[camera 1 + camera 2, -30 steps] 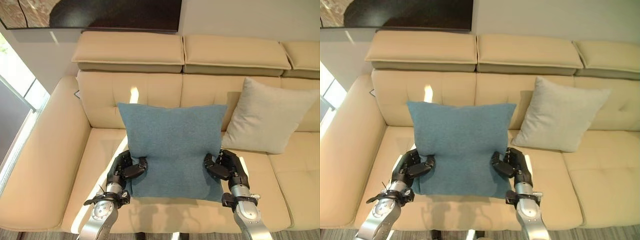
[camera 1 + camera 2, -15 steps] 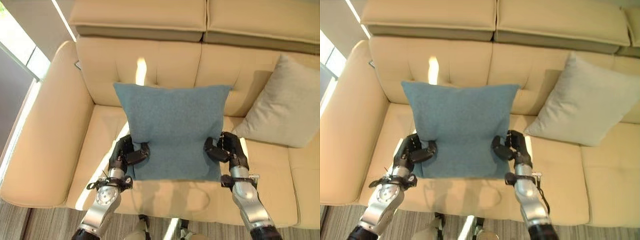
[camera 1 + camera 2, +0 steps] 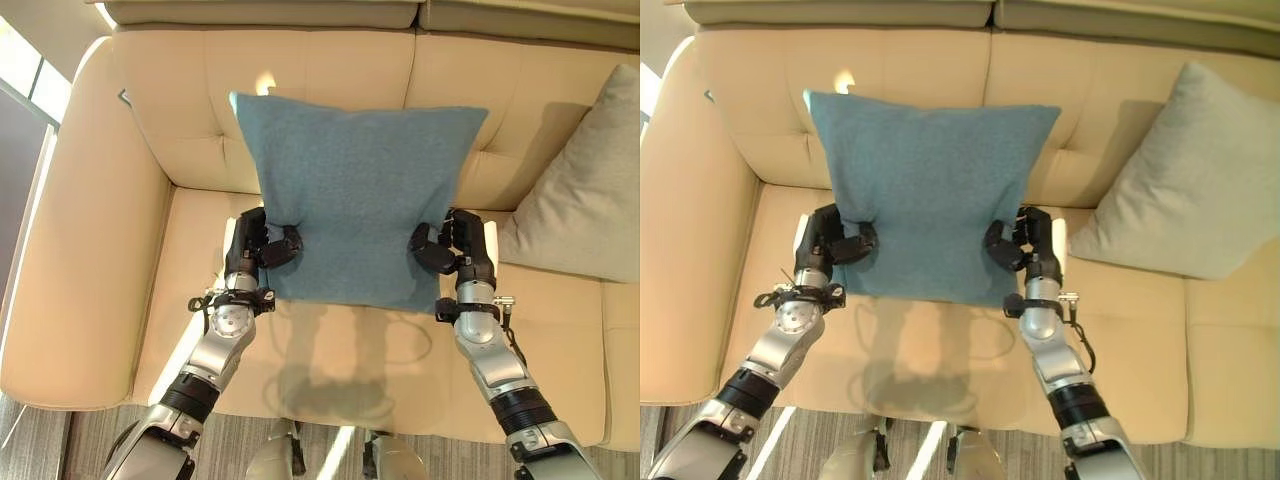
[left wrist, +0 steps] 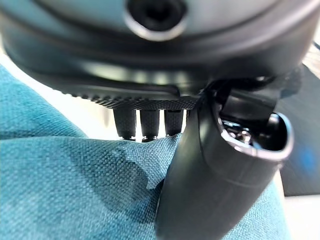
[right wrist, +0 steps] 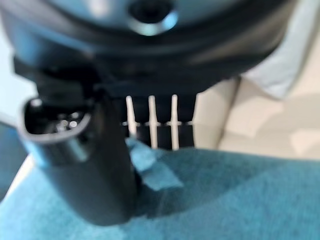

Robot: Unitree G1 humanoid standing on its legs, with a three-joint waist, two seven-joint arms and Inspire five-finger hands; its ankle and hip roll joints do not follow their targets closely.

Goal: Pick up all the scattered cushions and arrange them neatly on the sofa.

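both hands (image 3: 262, 246) clamped on blue cushion (image 3: 355, 190)

The blue cushion (image 3: 355, 195) hides the sofa's (image 3: 90, 250) backrest and part of its seat behind it. The grey cushion (image 3: 585, 200) beside it is cut off by the picture's edge. Each hand's fingers (image 4: 142, 122) disappear behind the blue cushion's fabric.

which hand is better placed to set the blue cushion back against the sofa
Neither alone: the left hand and right hand each pinch a lower edge of the blue cushion, level with each other. Both should likely ease it against the sofa backrest together.
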